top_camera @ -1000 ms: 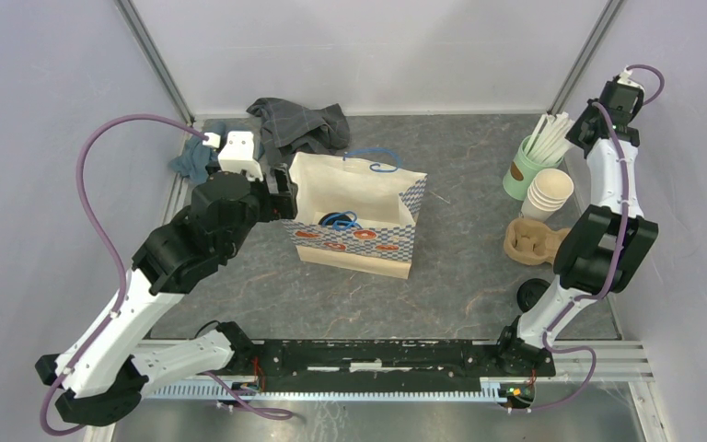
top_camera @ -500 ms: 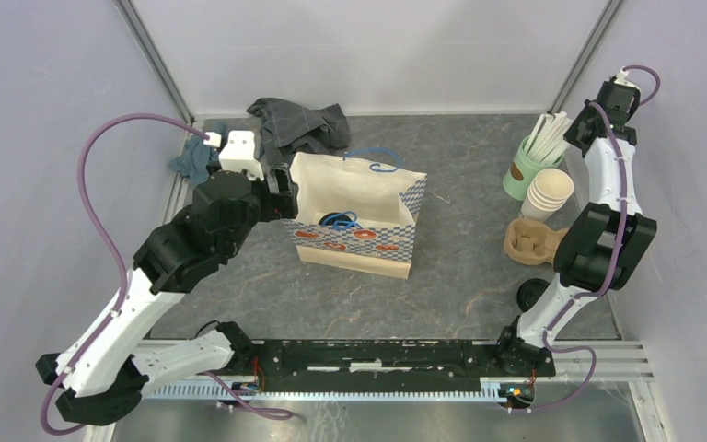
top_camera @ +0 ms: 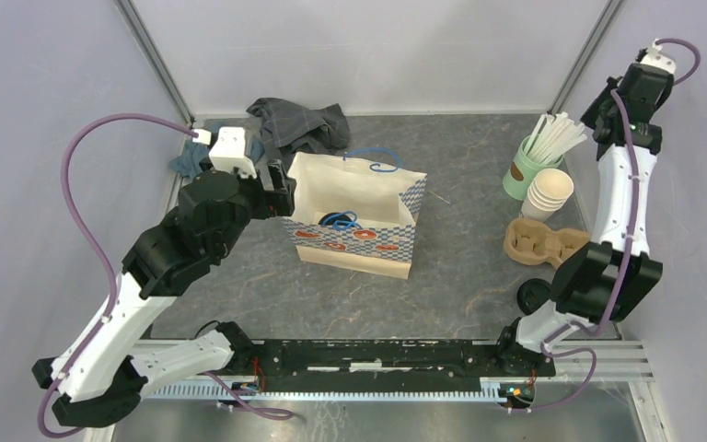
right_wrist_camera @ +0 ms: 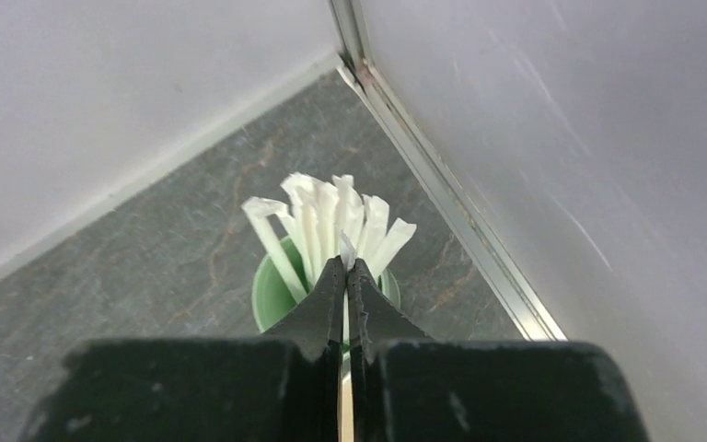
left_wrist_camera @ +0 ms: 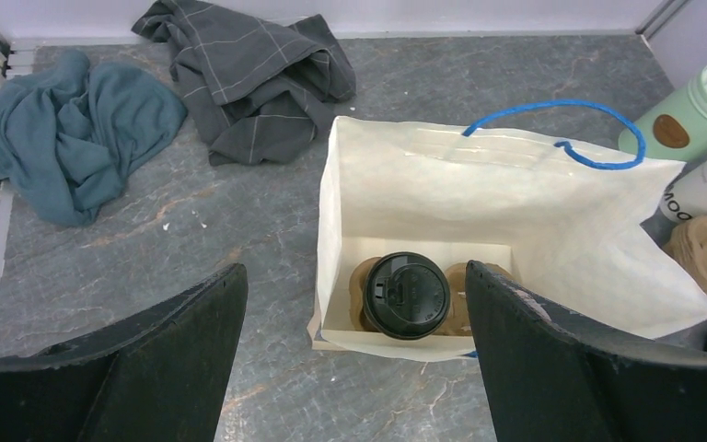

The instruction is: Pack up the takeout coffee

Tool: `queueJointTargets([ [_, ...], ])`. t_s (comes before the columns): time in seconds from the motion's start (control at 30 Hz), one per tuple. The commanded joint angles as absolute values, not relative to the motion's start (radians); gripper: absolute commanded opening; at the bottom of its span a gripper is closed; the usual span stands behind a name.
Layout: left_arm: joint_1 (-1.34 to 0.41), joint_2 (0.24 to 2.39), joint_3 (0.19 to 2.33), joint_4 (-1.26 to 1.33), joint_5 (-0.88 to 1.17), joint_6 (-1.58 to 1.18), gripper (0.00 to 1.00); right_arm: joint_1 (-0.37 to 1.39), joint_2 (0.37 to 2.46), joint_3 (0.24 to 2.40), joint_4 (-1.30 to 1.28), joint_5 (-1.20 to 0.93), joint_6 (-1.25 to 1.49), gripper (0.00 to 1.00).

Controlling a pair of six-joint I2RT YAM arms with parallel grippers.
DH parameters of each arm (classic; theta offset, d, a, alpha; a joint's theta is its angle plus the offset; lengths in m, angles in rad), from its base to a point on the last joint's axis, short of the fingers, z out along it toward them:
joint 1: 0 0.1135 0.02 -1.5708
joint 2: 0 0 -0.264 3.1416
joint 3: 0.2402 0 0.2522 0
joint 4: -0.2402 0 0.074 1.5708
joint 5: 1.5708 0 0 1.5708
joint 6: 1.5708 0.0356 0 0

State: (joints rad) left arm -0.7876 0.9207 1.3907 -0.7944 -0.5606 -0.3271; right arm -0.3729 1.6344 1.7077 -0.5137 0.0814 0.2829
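At the centre of the overhead frame, we see the paper bag (top_camera: pixel 359 235) standing open on the grey surface (top_camera: pixel 460 276). The left gripper (top_camera: pixel 281 191) hovers at the bag's left rim, fingers spread wide and holding nothing. In the left wrist view, the takeout coffee (left_wrist_camera: pixel 406 295) sits upright in the bottom of the bag, black lid on, nested in a brown carrier (left_wrist_camera: pixel 361 293). At the right of the overhead frame, a loose pulp tray (top_camera: pixel 543 241) lies on the surface. A stack of lidless cups (top_camera: pixel 550 191) stands just beyond it, and a mint-green cup (top_camera: pixel 521 173) of straws is beside that. In the upper right, the right gripper (right_wrist_camera: pixel 346 267) hangs above that cup, closed on a thin white straw (right_wrist_camera: pixel 345 247). Farthest back, at upper left, a grey cloth (top_camera: pixel 299 124) and a teal cloth (top_camera: pixel 187 161) lie crumpled by the wall.
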Motion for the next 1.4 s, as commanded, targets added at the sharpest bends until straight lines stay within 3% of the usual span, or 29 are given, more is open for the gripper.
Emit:
queueJointTargets([
  [0.0,-0.790,0.888,1.437,-0.773,-0.522,-0.337,0.93,-0.369,1.531,1.761,-0.507,0.012,0.267,0.00],
  [0.1,-0.790,0.869,1.448,-0.796,-0.519,-0.377,0.94,-0.368,1.489,1.792,-0.490,-0.096,0.279,0.00],
  [0.27,-0.790,0.864,1.477,-0.816,-0.525,-0.417,0.94,-0.291,1.418,1.800,-0.241,-0.462,0.337,0.00],
  [0.43,-0.791,0.859,1.485,-0.820,-0.514,-0.485,0.94,0.023,1.431,1.880,-0.037,-0.667,0.407,0.00],
  [0.57,-0.790,0.844,1.479,-0.845,-0.512,-0.545,0.94,0.232,1.507,2.055,-0.085,-0.744,0.422,0.00],
  [0.73,-0.790,0.816,1.477,-0.882,-0.535,-0.622,0.94,0.443,1.530,2.072,-0.119,-0.742,0.412,0.00],
  [1.1,-0.790,0.791,1.472,-0.925,-0.564,-0.701,0.94,0.798,1.564,2.140,-0.690,-0.247,-0.101,0.00],
  [1.37,-0.790,0.804,1.463,-0.925,-0.555,-0.717,0.94,0.995,1.642,2.133,-0.892,0.197,-0.279,0.00],
])
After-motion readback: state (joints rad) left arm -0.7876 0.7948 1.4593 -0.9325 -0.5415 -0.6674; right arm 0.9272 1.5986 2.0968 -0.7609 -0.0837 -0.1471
